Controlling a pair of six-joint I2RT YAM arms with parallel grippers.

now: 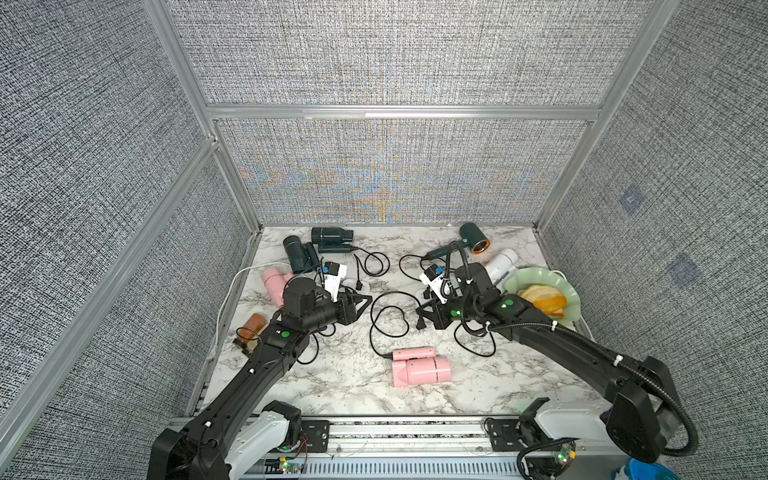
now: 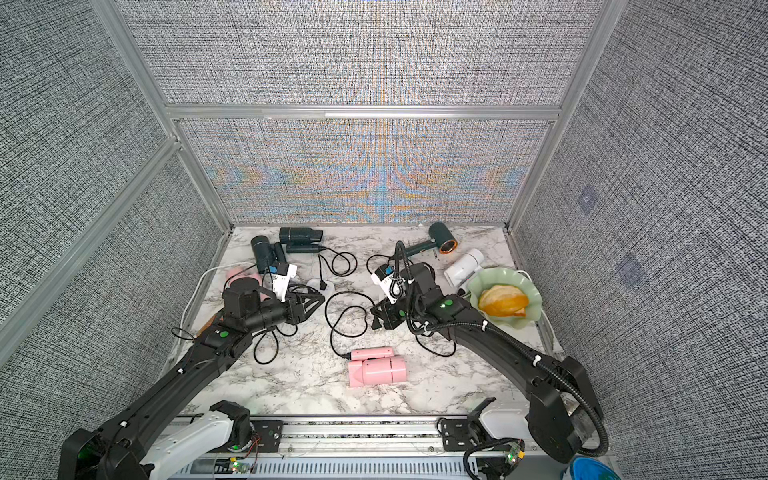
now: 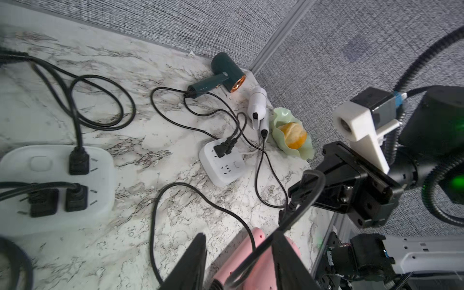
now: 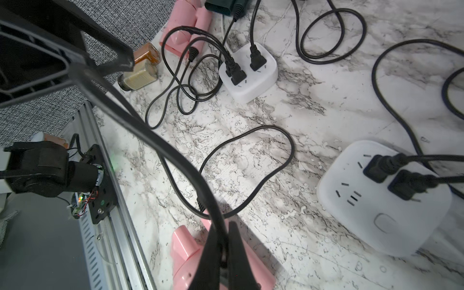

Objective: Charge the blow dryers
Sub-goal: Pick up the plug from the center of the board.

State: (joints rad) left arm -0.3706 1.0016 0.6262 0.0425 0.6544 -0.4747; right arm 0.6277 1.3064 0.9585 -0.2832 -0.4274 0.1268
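The right tool is clamped shut on the black cord of a folded pink plastic blow dryer, which lies front-centre on the marble-patterned tabletop. The cord's plug hangs just past the grip (prongs in no socket). The left tool stands partly open, jaws apart and closed on nothing, with the cord slanting across its gap. One white square power strip carries two plugs and the other white square power strip carries three.
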